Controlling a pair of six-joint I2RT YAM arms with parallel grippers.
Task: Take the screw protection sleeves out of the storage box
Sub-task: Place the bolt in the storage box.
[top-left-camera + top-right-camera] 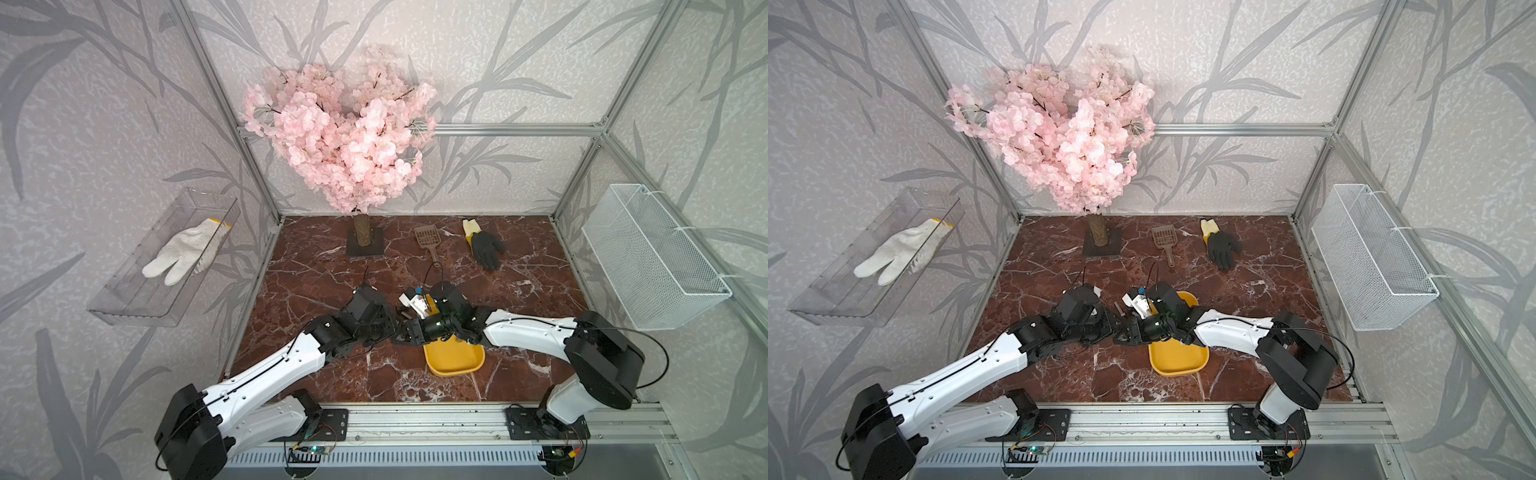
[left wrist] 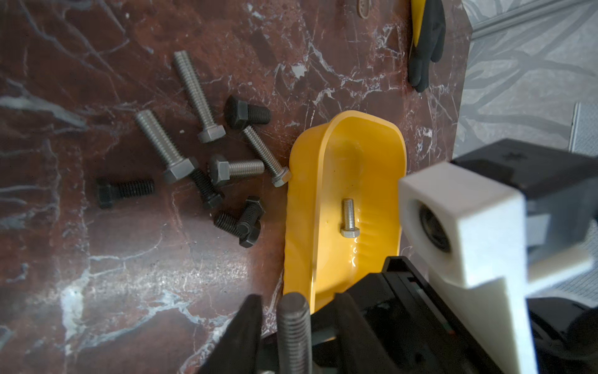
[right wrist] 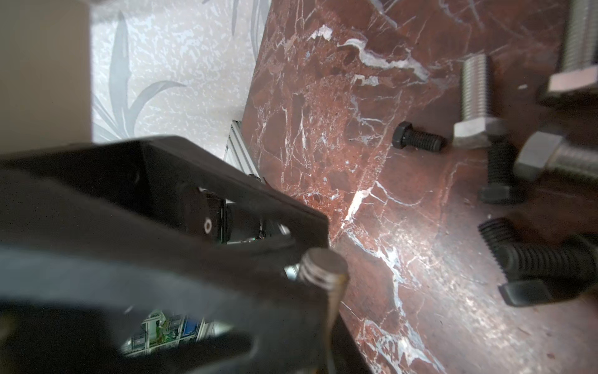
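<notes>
Beside the storage box (image 2: 296, 207), left jaws spread around a silver bolt (image 2: 293, 330); right jaws pinch it.

**Screw protection sleeves** (image 2: 247, 113): several stubby matte black pieces with wider hexagonal caps, lying on their sides on the table (image 2: 129, 275), scattered ahead of the left jaws. **Storage box** (image 2: 302, 194): shallow yellow tray, upright, just beside the sleeves.

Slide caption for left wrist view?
Black screw protection sleeves and silver bolts lie on the marble tabletop beside the yellow storage box, which holds a single bolt.
</notes>
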